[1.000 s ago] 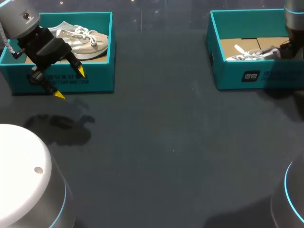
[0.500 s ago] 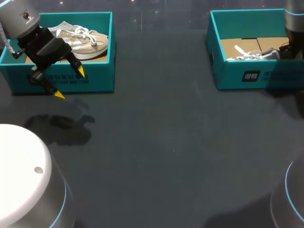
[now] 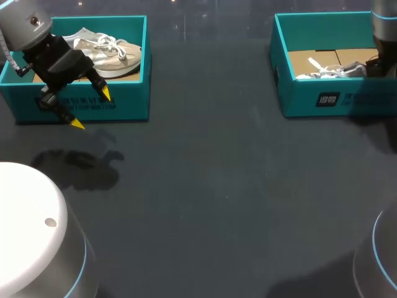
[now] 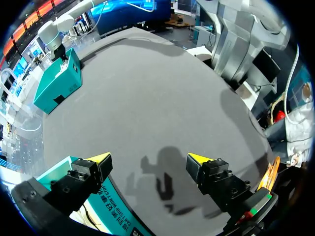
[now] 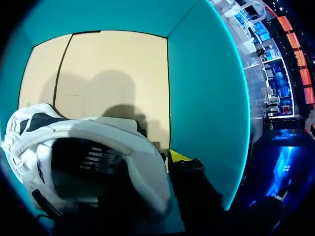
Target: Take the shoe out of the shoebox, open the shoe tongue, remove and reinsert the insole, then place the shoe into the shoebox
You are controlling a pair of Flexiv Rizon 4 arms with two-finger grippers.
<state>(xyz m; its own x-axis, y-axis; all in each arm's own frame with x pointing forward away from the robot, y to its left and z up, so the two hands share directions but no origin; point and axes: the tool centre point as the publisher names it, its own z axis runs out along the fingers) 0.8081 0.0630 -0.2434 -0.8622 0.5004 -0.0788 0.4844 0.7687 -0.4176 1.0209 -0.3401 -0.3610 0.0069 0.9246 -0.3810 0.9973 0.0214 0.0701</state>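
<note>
Currently the right arm (image 3: pixel 383 25) is reaching down into the open teal cardboard shoebox at the table's right (image 3: pixel 335 99). The white lace-up sneaker (image 3: pixel 329 70) is lying in it on the tan cardboard floor (image 5: pixel 113 64).

Right wrist view: the right gripper (image 5: pixel 183 169) is sitting hard against the sneaker's padded heel collar. One yellow tip is showing just outside the collar, and the rest is hidden behind the shoe. Cannot tell whether it is clamping the collar or only resting beside it.

The left gripper (image 3: pixel 90 108) is hanging wide and holding nothing, just in front of the second teal shoebox at the table's left (image 3: pixel 133 102). That box is holding a beige-and-white sneaker (image 3: pixel 108 53). The dark grey table (image 3: pixel 217 186) is showing under the spread jaws.

Handling, as a judgement:
- The sneaker is looking light, with a stiff sole and a soft upper that will be giving way under a pinch.
- The heel collar is looking like the best hold. It is a firm, thick rim, with one jaw going inside and one outside.
- Loose laces are lying toward the toe and risk snagging on the box wall during the lift.
- The tongue and insole are thin and floppy, so each is asking for a grip at its free edge while the other gripper is pinning the shoe.
- The box is light and likely to be sliding if the shoe drags on it.
</note>
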